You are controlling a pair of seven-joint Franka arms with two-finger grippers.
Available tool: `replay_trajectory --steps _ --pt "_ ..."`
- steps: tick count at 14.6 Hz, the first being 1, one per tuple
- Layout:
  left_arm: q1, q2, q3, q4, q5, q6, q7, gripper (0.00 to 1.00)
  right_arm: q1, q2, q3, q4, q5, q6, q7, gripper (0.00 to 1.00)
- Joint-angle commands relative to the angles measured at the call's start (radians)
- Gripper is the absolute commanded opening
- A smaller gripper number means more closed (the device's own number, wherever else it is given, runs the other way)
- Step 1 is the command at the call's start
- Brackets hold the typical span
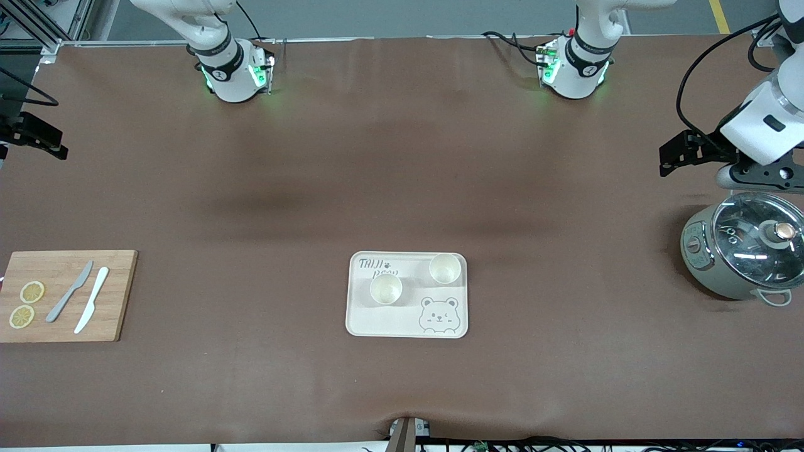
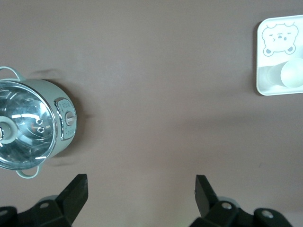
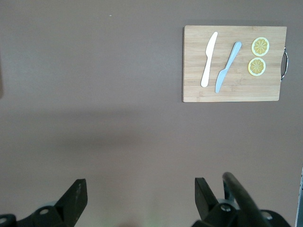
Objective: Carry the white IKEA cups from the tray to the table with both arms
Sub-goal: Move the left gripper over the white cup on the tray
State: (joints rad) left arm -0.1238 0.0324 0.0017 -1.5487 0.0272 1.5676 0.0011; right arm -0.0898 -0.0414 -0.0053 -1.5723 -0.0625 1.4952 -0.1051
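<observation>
Two white IKEA cups stand upright on a cream bear tray (image 1: pixel 377 321) in the middle of the table: one cup (image 1: pixel 445 268) toward the left arm's end, the other cup (image 1: pixel 385 289) nearer the front camera. The left wrist view shows the tray (image 2: pixel 259 56) and a cup (image 2: pixel 293 74) at its edge. My left gripper (image 1: pixel 675 156) is open and empty over bare table beside the pot; its fingers (image 2: pixel 140 190) are wide apart. My right gripper (image 1: pixel 39 137) is open and empty (image 3: pixel 140 191) over bare table at the right arm's end.
A grey-green pot with a glass lid (image 1: pixel 747 252) (image 2: pixel 33 125) stands at the left arm's end. A wooden cutting board (image 1: pixel 66 295) (image 3: pixel 234 64) with two knives and two lemon slices lies at the right arm's end.
</observation>
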Motion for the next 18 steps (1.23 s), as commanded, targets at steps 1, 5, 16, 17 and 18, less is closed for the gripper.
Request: replay_trajectory --steps 1,5,16,17,18 --pt "0.003 -0.005 0.001 -0.008 0.026 0.015 0.023 1.00 -0.002 0.006 0.004 0.011 0.010 -0.009 -0.001 1.00" --pt "0.000 0.030 -0.011 -0.001 0.005 0.026 0.013 1.00 -0.002 0.006 0.004 0.011 0.010 -0.009 -0.001 1.00" --pt "-0.111 0.286 -0.126 -0.030 -0.050 0.350 -0.341 1.00 -0.007 0.006 0.004 0.012 0.010 -0.006 -0.002 1.00" --pt "-0.131 0.290 -0.126 -0.060 -0.049 0.398 -0.372 1.00 -0.010 0.006 0.004 0.014 0.012 -0.006 -0.004 1.00" --pt "-0.148 0.287 -0.126 -0.111 -0.046 0.466 -0.407 1.00 -0.010 0.006 0.004 0.014 0.012 -0.003 -0.004 1.00"
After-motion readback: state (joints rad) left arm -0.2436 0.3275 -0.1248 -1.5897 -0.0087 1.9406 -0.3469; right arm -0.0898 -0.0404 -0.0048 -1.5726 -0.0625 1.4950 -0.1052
